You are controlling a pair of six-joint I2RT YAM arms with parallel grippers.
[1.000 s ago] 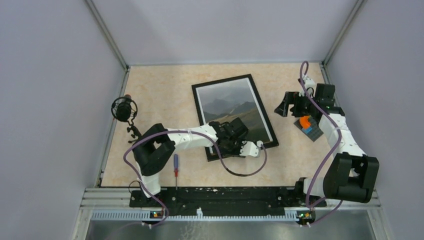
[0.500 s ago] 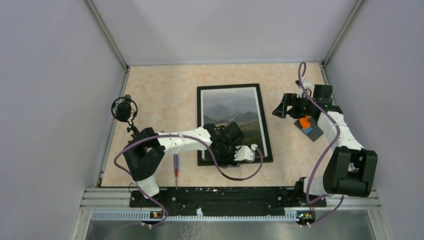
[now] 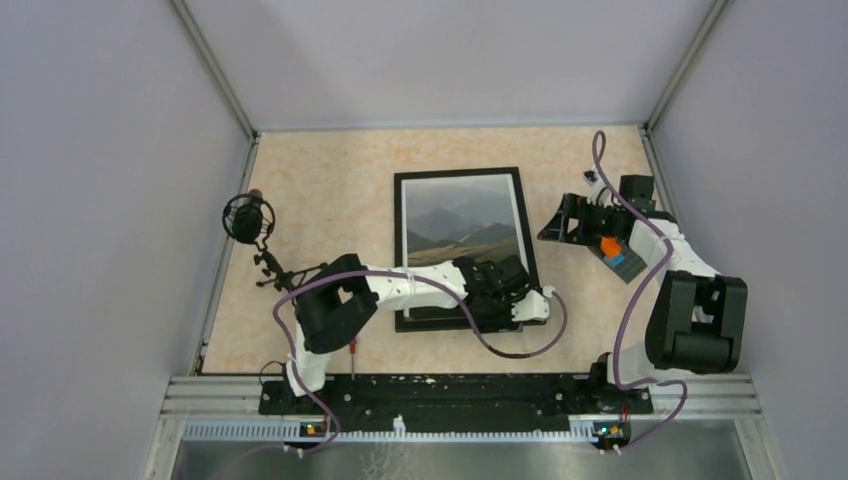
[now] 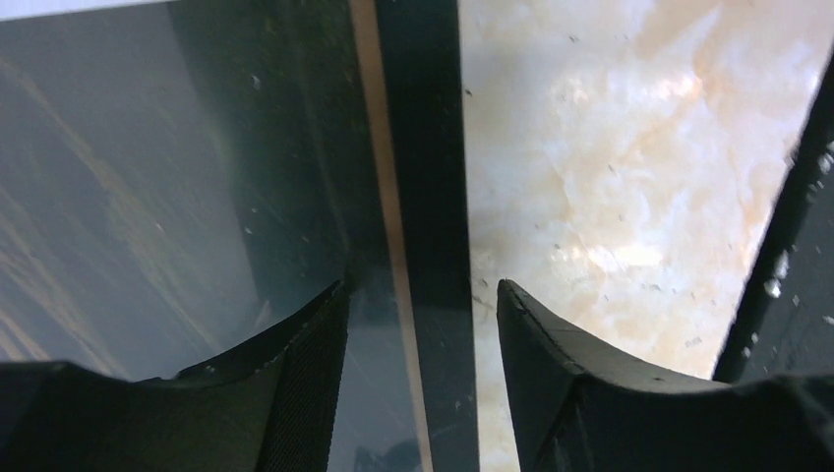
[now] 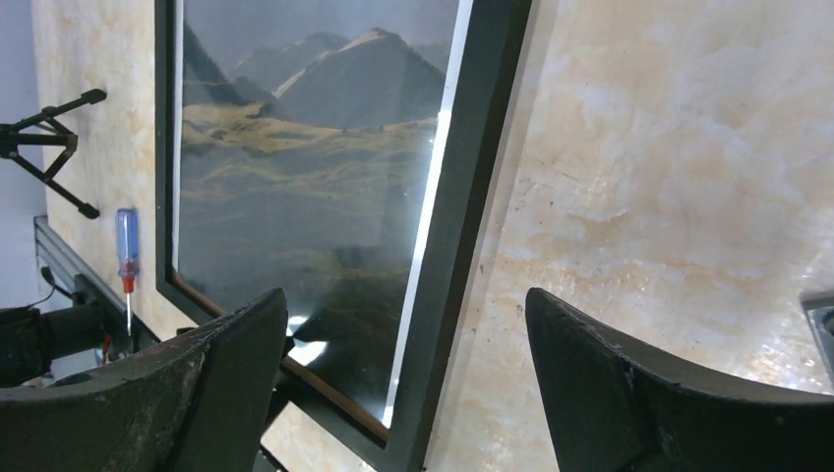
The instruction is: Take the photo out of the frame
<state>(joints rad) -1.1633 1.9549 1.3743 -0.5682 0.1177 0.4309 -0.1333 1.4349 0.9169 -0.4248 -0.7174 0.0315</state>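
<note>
"While the frame (image 3: 457, 172) lay face up on the table (image 3: 320, 200), how did the left gripper (image 4: 423, 295) stand?" (Noor)

"Spread, pinching nothing. Frame's black near border ran between its fingers (image 4: 305, 383): one finger over the glass (image 4: 148, 147), the other over bare table. A gap showed on either side of the border. Couldn't tell whether the tips touched down." (Sam)

"And the photo (image 3: 455, 215)?" (Noor)

"Inside the frame, behind the glass, on the glass-side finger's side and stretching away ahead of the hand. Mountains and hills read plainly through the front. No corner lifted, no back showing." (Sam)

"Right gripper (image 5: 401, 295)?" (Noor)

"Spread wide, empty. Pointed at the right side border, apart from it. Photo lay past one finger, bare table past the other." (Sam)

"How far along, then?" (Noor)

"Judged barely begun. Nothing of the removal was done: frame not turned over, back not opened, photo not out. Left to do, by my reckoning: take hold of the border, turn the frame, free the back, draw the photo clear." (Sam)
</note>
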